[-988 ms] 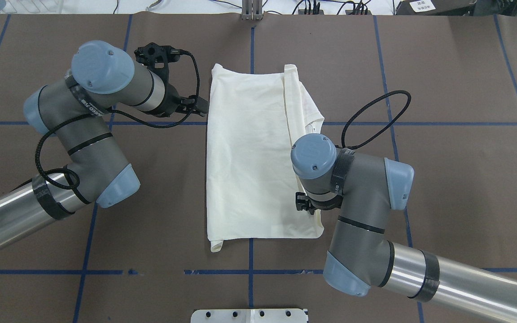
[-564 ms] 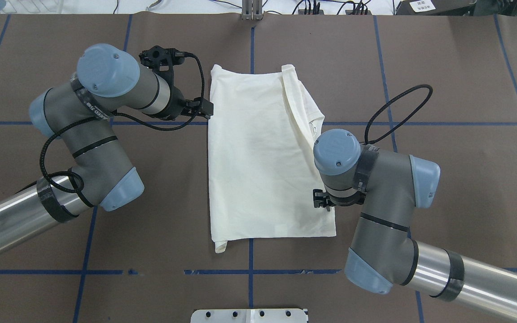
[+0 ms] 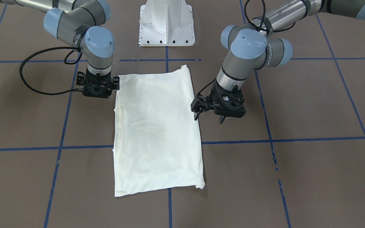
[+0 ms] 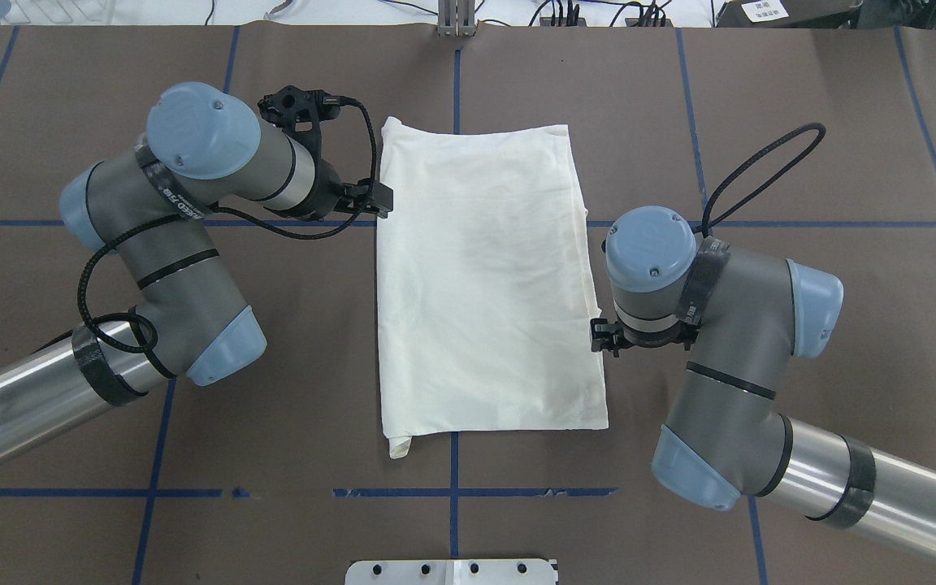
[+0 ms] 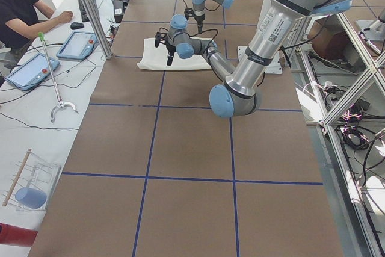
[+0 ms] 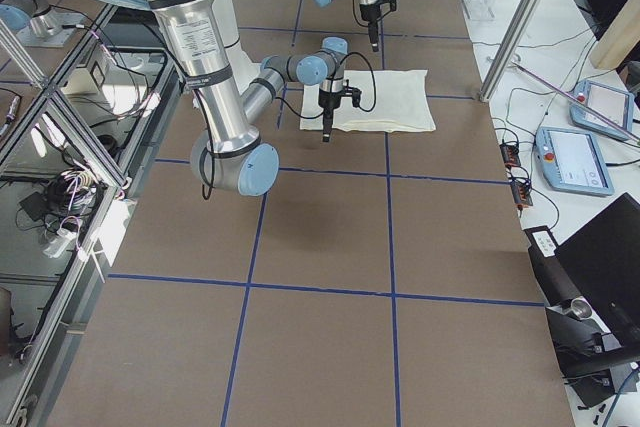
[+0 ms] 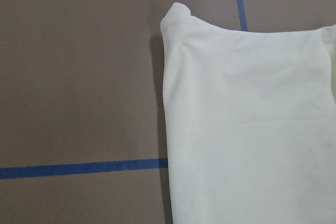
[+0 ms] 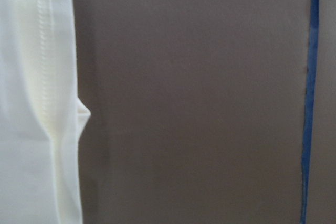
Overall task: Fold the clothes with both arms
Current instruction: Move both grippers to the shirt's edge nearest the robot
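Left hand (image 3: 208,119) parted, empty, beside T-shirt (image 3: 157,133).

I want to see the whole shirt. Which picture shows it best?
The overhead exterior view: the whole folded T-shirt lies flat, nearly every edge clear. The front-facing view shows it too, slanted. Side views show it small, far. Wrist views catch only edges.

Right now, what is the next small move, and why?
Probably move the left pincer along the long edge of the shirt to its far corner, to grip for a crosswise fold. The shirt lies flat as a narrow rectangle; that pincer hovers open beside the edge, and the right pincer stands by the opposite edge.
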Motion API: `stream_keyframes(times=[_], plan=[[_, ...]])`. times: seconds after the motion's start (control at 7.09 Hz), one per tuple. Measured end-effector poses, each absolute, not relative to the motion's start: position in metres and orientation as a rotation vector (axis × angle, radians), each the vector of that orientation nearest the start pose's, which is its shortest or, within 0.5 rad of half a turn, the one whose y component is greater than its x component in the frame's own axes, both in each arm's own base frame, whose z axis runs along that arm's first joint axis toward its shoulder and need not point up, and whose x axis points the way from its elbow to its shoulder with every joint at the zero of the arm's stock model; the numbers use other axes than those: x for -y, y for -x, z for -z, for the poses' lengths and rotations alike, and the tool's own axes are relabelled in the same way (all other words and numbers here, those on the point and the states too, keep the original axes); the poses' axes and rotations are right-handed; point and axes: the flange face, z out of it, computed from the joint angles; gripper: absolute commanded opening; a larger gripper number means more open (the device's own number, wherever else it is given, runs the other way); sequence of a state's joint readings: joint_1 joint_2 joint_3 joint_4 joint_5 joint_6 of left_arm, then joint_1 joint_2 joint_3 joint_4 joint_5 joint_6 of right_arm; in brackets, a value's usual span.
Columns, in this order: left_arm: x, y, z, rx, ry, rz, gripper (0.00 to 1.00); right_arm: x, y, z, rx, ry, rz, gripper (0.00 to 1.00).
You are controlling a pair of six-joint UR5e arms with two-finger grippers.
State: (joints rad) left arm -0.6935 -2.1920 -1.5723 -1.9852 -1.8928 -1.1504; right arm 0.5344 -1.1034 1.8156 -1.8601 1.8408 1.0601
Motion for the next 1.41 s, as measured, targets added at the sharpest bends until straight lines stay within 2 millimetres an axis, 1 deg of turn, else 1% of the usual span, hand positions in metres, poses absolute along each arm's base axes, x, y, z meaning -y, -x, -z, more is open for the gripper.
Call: stream_keyframes(times=[0.14, 0.28, 0.42, 0.56, 0.71, 0.99, 1.13, 1.27, 1.41], plan=[[0.524, -0.472, -0.241, -1.027, -0.295, 0.080, 1.00, 0.418, 0.474, -0.314, 0.556, -0.024, 0.044, 1.00], [0.520, -0.474, -0.241, -1.030, -0.284, 0.086, 1.00, 0.424, 0.473, -0.298, 0.624, -0.059, 0.054, 1.00], [0.508, -0.482, -0.242, -1.047, -0.232, 0.113, 1.00, 0.423, 0.469, -0.283, 0.696, -0.070, 0.065, 1.00], [0.489, -0.490, -0.240, -1.078, -0.136, 0.163, 1.00, 0.419, 0.461, -0.268, 0.764, -0.059, 0.076, 1.00], [0.459, -0.496, -0.238, -1.108, -0.033, 0.214, 1.00, 0.416, 0.453, -0.259, 0.810, -0.034, 0.074, 1.00], [0.372, -0.506, -0.241, -1.119, 0.130, 0.298, 1.00, 0.412, 0.446, -0.253, 0.841, 0.002, 0.030, 1.00], [0.334, -0.523, -0.243, -1.088, 0.186, 0.366, 1.00, 0.410, 0.443, -0.249, 0.853, 0.010, 0.007, 1.00], [0.303, -0.543, -0.247, -1.053, 0.224, 0.415, 0.98, 0.408, 0.439, -0.244, 0.864, 0.009, -0.002, 1.00], [0.285, -0.560, -0.249, -1.031, 0.239, 0.437, 0.95, 0.406, 0.437, -0.241, 0.870, 0.006, -0.005, 1.00]])
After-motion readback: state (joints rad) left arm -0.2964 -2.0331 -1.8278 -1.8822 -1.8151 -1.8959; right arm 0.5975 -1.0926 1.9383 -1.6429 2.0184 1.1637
